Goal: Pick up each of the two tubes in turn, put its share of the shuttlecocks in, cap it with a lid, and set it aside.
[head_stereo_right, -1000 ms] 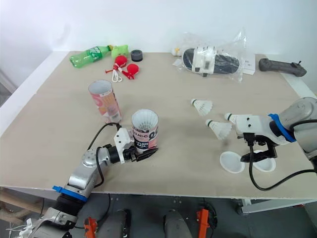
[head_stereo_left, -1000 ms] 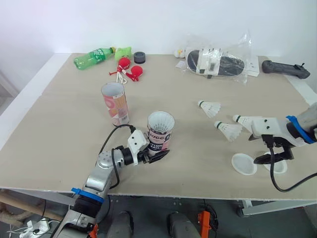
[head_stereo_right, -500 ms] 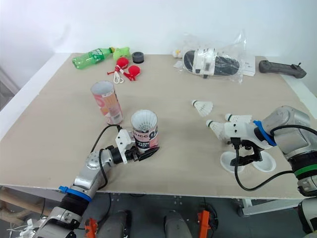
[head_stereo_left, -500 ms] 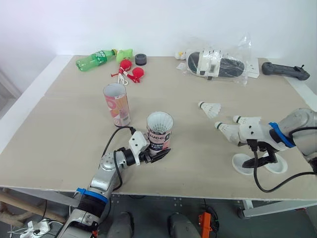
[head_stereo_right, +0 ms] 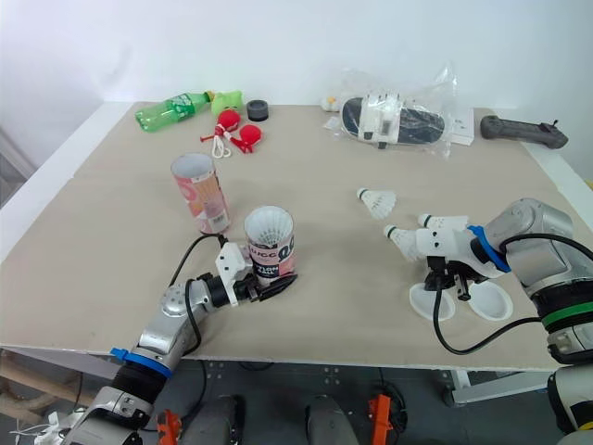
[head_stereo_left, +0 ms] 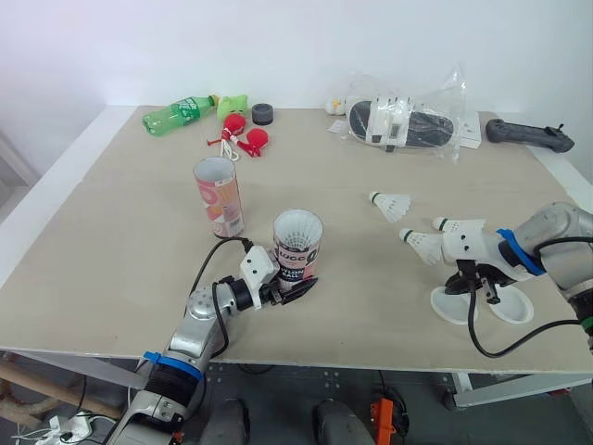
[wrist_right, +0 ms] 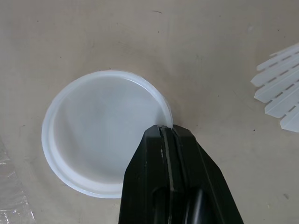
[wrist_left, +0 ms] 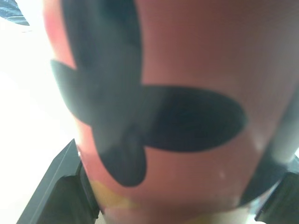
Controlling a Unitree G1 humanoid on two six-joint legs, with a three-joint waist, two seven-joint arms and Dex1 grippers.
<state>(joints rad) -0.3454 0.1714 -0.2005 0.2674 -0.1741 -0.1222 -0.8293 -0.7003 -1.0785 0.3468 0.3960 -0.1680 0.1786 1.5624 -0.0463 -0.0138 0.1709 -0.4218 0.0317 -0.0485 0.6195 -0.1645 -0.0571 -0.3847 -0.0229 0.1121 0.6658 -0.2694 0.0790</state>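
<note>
The left arm reaches forward from the front table edge, its left gripper (head_stereo_left: 293, 284) clamped on the upright pink tube (head_stereo_left: 297, 243), which holds shuttlecocks. The right arm bends inward, wrist turned down; the right gripper (wrist_right: 167, 130) has its fingers pressed together, tips at the rim of a white lid (wrist_right: 103, 154). Loose shuttlecocks (head_stereo_left: 393, 204) lie beyond, with a second tube (head_stereo_left: 218, 195) standing farther left.

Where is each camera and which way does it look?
Left eye: on the head, looking forward and down at the table; left hand holds a tube, right hand pinches a lid.
Right eye: beside it, same scene.
Left wrist: on that wrist, close against the tube; black fingers at edges.
Right wrist: on that wrist, looking down at the lid; closed fingers reach its rim.
Shared: tube and lid, in eye and wrist views.
</note>
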